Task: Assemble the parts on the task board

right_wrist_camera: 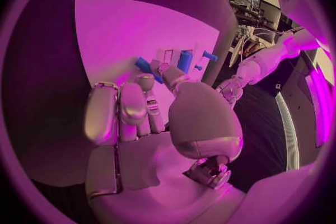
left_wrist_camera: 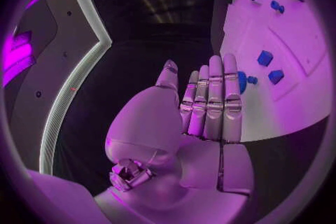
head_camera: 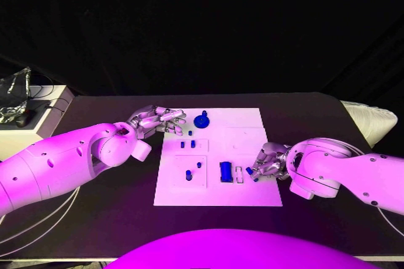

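Left robot hand point(head_camera: 157, 121) released, fingers straight, over task board's point(head_camera: 244, 193) far left corner beside round blue part point(head_camera: 202, 120); right robot hand point(head_camera: 267, 161) pinching small blue part point(head_camera: 251, 173) at board's right edge.
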`<action>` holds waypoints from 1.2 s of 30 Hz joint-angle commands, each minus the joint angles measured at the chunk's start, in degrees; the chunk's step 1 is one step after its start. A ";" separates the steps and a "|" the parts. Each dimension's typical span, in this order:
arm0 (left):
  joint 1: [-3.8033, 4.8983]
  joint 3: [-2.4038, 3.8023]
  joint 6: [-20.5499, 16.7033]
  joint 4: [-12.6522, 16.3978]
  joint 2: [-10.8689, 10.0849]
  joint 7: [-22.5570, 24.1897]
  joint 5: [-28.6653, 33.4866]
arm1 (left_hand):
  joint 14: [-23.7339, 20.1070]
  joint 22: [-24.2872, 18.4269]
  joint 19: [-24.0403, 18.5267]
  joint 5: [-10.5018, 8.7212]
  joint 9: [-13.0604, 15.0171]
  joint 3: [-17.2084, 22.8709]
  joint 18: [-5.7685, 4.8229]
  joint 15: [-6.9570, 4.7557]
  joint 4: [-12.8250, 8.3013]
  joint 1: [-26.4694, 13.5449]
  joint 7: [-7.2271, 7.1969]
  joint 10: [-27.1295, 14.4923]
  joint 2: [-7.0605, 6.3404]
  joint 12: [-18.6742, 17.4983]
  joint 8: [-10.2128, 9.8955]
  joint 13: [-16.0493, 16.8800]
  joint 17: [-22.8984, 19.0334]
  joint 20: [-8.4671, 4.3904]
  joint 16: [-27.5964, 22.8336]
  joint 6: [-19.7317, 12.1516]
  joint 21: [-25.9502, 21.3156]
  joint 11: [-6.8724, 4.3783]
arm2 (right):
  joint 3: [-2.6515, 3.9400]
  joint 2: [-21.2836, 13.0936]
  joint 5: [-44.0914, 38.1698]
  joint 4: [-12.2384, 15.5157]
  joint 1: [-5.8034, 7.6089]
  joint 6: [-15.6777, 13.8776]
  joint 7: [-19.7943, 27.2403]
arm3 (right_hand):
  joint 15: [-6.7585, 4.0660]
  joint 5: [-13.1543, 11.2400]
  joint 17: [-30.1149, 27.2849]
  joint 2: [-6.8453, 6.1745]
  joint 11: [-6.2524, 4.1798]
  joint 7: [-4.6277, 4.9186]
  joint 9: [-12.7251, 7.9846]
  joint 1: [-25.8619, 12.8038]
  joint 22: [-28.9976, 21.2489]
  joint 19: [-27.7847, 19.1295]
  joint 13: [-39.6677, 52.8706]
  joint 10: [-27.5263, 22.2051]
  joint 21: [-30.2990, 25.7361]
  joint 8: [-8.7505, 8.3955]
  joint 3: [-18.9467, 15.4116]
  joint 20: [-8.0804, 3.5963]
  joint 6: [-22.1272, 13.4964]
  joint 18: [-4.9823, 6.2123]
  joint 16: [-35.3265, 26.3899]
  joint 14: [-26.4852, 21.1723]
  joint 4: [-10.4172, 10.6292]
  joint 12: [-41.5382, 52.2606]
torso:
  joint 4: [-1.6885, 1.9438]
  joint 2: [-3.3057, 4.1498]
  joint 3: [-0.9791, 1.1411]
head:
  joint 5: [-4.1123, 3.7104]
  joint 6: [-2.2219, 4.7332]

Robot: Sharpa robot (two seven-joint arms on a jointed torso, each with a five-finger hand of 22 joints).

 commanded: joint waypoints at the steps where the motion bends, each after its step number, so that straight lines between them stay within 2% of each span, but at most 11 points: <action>1: 0.01 0.03 1.31 0.08 0.15 0.11 -0.11 | -0.12 -0.05 -0.43 0.24 0.03 -0.18 -0.20 0.12 -0.10 0.22 -0.02 -0.34 0.31 -0.13 0.00 0.02 -0.06 -0.05 -0.04 -0.45 0.32 0.03 | -0.09 0.36 3.14 0.03 0.00 0.98 -0.80 | -0.17 -0.37 0.06 0.06 -0.52 -0.03 0.58 0.31 10.05 4.45 0.08 0.22 0.00 0.71 1.60 -0.20 0.31 0.29 0.04 0.04 -2.19 -0.29 | 0.02 -0.02 0.00 | -0.07 0.00; 14: 0.01 0.03 1.70 0.06 0.19 -0.14 -0.31 | -0.18 -0.10 -0.47 0.24 0.03 -0.18 -0.20 0.15 -0.21 0.28 0.06 -0.48 0.27 -0.15 0.00 0.01 -0.09 -0.04 -0.03 -0.57 0.33 0.09 | -0.13 2.45 3.88 -1.94 -0.02 1.42 -0.95 | -0.16 -0.77 0.13 -0.03 -0.52 -0.13 0.49 0.16 10.06 4.45 0.20 0.24 -0.02 0.69 0.38 -0.20 0.29 0.27 0.06 0.05 -1.49 -0.22 | 0.04 0.07 0.04 | 0.07 0.00; 16: 0.01 0.03 1.74 0.06 0.19 -0.16 -0.33 | -0.18 -0.10 -0.47 0.24 0.03 -0.18 -0.20 0.15 -0.21 0.28 0.06 -0.48 0.27 -0.15 0.00 0.01 -0.09 -0.04 -0.03 -0.57 0.33 0.09 | -0.14 2.84 3.89 -2.29 -0.05 1.36 -0.91 | -0.16 1.61 0.14 0.00 -0.53 -0.15 0.50 0.08 10.04 4.45 0.26 0.36 -0.07 0.72 -1.35 -0.21 0.33 0.27 0.07 0.06 -1.16 -0.11 | 0.03 0.04 0.03 | 0.02 0.00; 18: 0.01 0.03 1.79 0.07 0.21 -0.18 -0.35 | -0.18 -0.10 -0.47 0.24 0.03 -0.18 -0.20 0.15 -0.21 0.28 0.06 -0.48 0.27 -0.15 0.00 0.01 -0.09 -0.04 -0.03 -0.57 0.33 0.09 | -0.14 3.22 3.90 -2.63 -0.09 1.25 -0.86 | -0.15 0.56 0.15 0.46 -0.53 -0.21 0.42 0.36 10.04 4.45 0.24 0.30 -0.09 0.66 -3.16 -0.20 0.23 0.26 0.05 0.07 -0.86 -0.17 | 0.04 0.00 0.00 | 0.05 0.00; 19: 0.01 0.03 1.81 0.08 0.20 -0.19 -0.36 | -0.18 -0.10 -0.47 0.24 0.03 -0.18 -0.20 0.15 -0.21 0.28 0.06 -0.48 0.27 -0.15 0.00 0.01 -0.09 -0.04 -0.03 -0.57 0.33 0.09 | -0.14 3.35 3.90 -2.73 -0.11 1.17 -0.82 | -0.13 -0.76 0.14 0.39 -0.52 -0.29 0.37 -0.03 10.03 4.45 0.28 0.38 -0.14 0.64 -4.01 -0.18 0.23 0.27 0.05 0.07 -0.39 -0.09 | 0.04 0.00 0.00 | 0.13 0.00; 20: 0.01 0.03 1.82 0.08 0.19 -0.21 -0.37 | -0.18 -0.10 -0.47 0.24 0.03 -0.18 -0.20 0.15 -0.21 0.28 0.06 -0.48 0.27 -0.15 0.00 0.01 -0.09 -0.04 -0.03 -0.57 0.33 0.09 | -0.14 3.42 3.91 -2.78 -0.13 1.13 -0.79 | -0.14 -0.87 0.14 0.53 -0.53 -0.33 0.30 0.20 10.03 4.46 0.28 0.38 -0.14 0.62 -4.65 -0.19 0.23 0.27 0.04 0.07 -0.19 -0.09 | 0.06 0.03 0.01 | 0.16 0.00; 23: 0.01 0.03 1.82 0.06 0.17 -0.26 -0.41 | -0.18 -0.10 -0.47 0.24 0.03 -0.18 -0.20 0.15 -0.21 0.28 0.06 -0.48 0.27 -0.15 0.00 0.01 -0.09 -0.04 -0.03 -0.57 0.33 0.09 | -0.15 3.61 3.91 -2.95 -0.18 1.18 -0.70 | -0.14 -2.14 0.17 0.67 -0.52 -0.38 0.02 -0.17 10.07 4.48 0.34 0.48 0.01 0.59 -7.15 -0.16 0.26 0.25 0.09 0.11 1.26 0.02 | 0.03 0.05 0.03 | 0.14 0.00; 24: 0.01 0.03 1.83 0.06 0.17 -0.28 -0.42 | -0.18 -0.10 -0.47 0.24 0.03 -0.18 -0.20 0.15 -0.21 0.28 0.06 -0.48 0.27 -0.15 0.00 0.01 -0.09 -0.04 -0.03 -0.57 0.33 0.09 | -0.15 3.63 3.92 -2.97 -0.19 1.30 -0.68 | -0.06 -3.30 0.18 0.41 -0.47 -0.45 -0.04 -0.97 10.08 4.49 0.36 0.62 0.06 0.58 -8.23 -0.16 0.28 0.24 0.10 0.12 2.06 0.10 | 0.02 0.04 0.03 | 0.17 0.00; 29: 0.01 0.03 1.95 0.05 0.13 -0.43 -0.58 | -0.18 -0.10 -0.47 0.24 0.03 -0.18 -0.20 0.15 -0.21 0.28 0.06 -0.48 0.27 -0.15 0.00 0.01 -0.09 -0.04 -0.03 -0.57 0.33 0.09 | -0.15 3.56 4.28 -2.71 -0.21 1.90 -0.50 | -0.07 -3.82 0.18 -0.08 -0.48 -0.59 -0.31 -1.68 10.08 4.50 0.37 0.82 0.10 0.64 -12.71 -0.14 0.73 0.24 0.14 0.10 4.60 0.20 | 0.02 0.03 0.04 | 0.29 0.00; 32: 0.01 0.03 2.03 0.04 0.12 -0.51 -0.64 | -0.18 -0.10 -0.47 0.24 0.03 -0.18 -0.20 0.15 -0.21 0.28 0.06 -0.48 0.27 -0.15 0.00 0.01 -0.09 -0.04 -0.03 -0.57 0.33 0.09 | -0.15 3.43 4.49 -2.38 -0.22 2.30 -0.43 | -0.17 -3.80 0.19 0.38 -0.44 -0.78 -0.60 -0.65 10.06 4.48 0.36 0.89 0.03 0.59 -16.31 -0.14 0.95 0.25 0.21 0.12 6.13 0.20 | -0.01 0.02 0.05 | 0.26 0.00; 36: 0.01 0.03 2.15 0.02 0.11 -0.61 -0.69 | -0.22 -0.18 -0.51 0.24 0.04 -0.13 -0.19 0.17 -0.33 0.35 0.09 -0.60 0.29 -0.11 0.03 0.02 -0.14 -0.02 0.00 -0.65 0.35 0.12 | -0.15 3.25 4.73 -2.05 -0.22 2.59 -0.44 | -0.14 -3.87 0.14 0.58 -0.53 -0.84 -0.76 -0.28 10.09 4.50 0.36 0.96 0.13 0.64 -17.92 -0.19 1.23 0.22 0.22 0.13 7.24 0.20 | -0.01 0.02 0.05 | 0.30 0.00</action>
